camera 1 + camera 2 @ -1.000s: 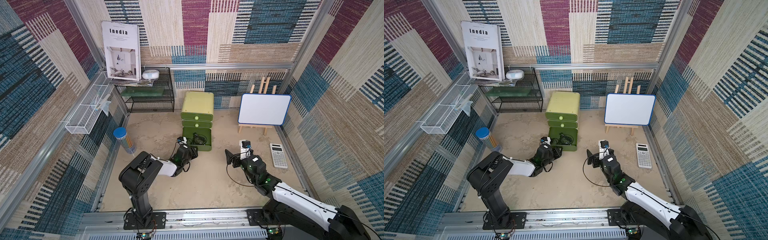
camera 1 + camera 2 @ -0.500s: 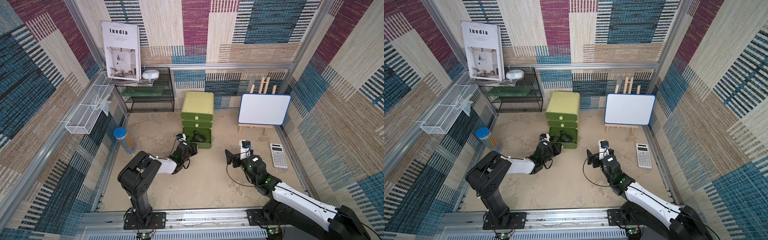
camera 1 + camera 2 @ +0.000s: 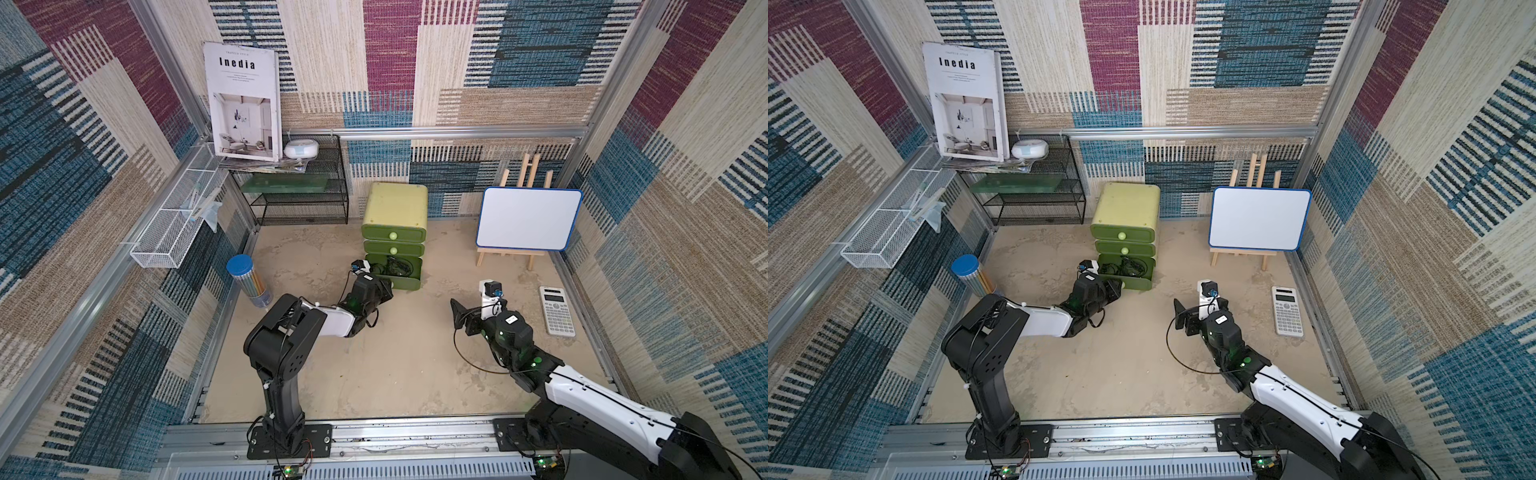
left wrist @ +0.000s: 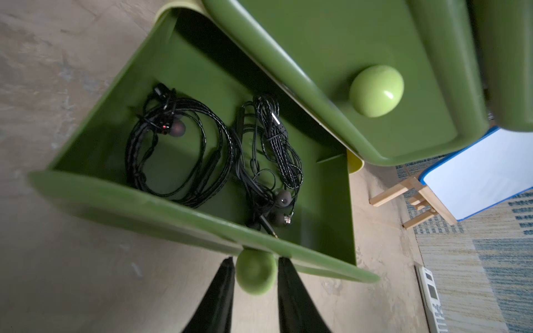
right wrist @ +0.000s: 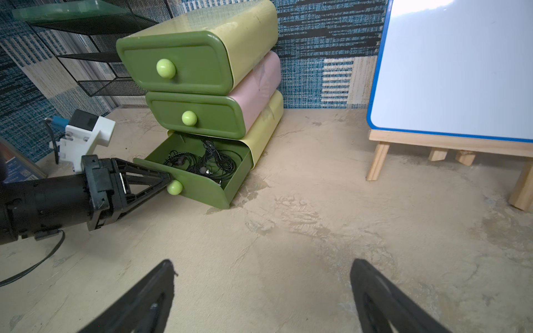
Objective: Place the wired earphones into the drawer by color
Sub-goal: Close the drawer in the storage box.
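The sandy counter (image 3: 395, 365) holds a green drawer box (image 3: 395, 208) at 12 o'clock, a black wire shelf (image 3: 299, 195) at 11, a white board (image 3: 528, 220) at 2, a calculator (image 3: 557, 310) at 3 and a blue-topped tube (image 3: 245, 278) at 9.
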Motion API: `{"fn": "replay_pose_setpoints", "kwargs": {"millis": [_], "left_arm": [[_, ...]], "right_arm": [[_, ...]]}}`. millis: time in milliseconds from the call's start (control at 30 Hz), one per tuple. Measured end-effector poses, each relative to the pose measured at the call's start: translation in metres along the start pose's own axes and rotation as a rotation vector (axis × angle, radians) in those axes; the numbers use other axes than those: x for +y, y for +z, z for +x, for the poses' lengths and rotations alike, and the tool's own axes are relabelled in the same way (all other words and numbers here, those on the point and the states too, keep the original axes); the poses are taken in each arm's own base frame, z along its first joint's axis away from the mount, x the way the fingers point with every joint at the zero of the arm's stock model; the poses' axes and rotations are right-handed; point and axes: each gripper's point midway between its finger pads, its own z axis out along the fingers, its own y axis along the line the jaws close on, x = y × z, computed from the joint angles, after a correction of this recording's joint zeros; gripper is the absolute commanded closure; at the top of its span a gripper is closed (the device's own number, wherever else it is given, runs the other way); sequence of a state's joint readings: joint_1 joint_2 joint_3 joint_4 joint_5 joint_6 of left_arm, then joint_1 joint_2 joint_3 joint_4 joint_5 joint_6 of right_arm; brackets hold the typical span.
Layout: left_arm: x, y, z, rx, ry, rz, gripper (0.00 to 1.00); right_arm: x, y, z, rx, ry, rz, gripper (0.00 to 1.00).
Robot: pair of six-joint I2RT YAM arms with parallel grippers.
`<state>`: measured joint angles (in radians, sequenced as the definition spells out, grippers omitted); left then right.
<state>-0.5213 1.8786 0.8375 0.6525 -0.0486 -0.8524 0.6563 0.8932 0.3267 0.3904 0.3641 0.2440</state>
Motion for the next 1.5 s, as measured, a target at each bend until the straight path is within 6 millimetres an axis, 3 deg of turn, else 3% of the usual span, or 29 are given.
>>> {"fn": "replay_pose_setpoints", "kwargs": {"millis": [800, 1500], "left_arm": [[-0.002, 0.046, -0.029, -0.029, -0.004, 0.037, 0.71], [-0.005, 0.067, -0.041, -0.132, -0.063, 0.098, 0.71]], "right_arm": [[-0.004, -0.001, -0.002, -0.013, -0.009, 0.019, 0.02], [-0.006, -0.002, 0.000, -0.009, -0.022, 0.027, 0.02]]}}
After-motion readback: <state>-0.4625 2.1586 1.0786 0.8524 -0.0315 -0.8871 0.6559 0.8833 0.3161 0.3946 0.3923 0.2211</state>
